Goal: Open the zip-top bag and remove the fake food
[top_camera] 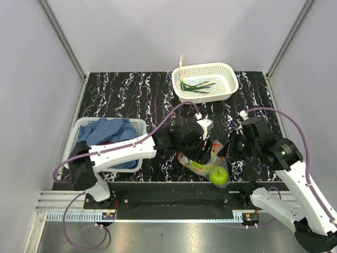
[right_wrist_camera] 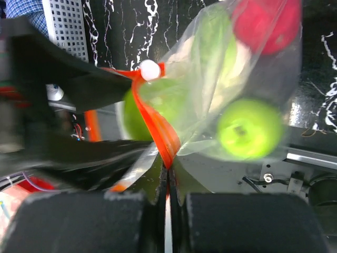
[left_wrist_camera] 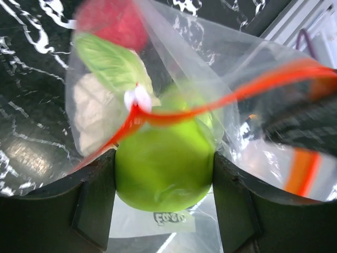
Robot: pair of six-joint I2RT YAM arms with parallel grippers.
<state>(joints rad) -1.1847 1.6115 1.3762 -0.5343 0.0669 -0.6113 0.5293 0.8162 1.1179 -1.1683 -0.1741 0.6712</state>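
Left tool is poked into the open mouth of the bag and looks clamped on a lime-green fruit, one finger tight against each side. Right tool is pinched fully together on the orange zip strip, holding that lip of the mouth out of the way.

Progress-wise I'd call it about the middle. The opening part is done: the two sides of the strip are spread and the mouth gapes. A green onion lies in the white basket at the far side of the surface, so that one's out by the look of it. Left to pull: the grabbed fruit, not yet clear of the mouth, plus a second green fruit, a red piece and a pale cabbage-ish piece.

The bag sits between the two tools near the front edge. Its mouth faces the left tool, with the red piece deepest inside. The long axis seems to run from the tools toward the front edge, but it's too crumpled to pin the angle.
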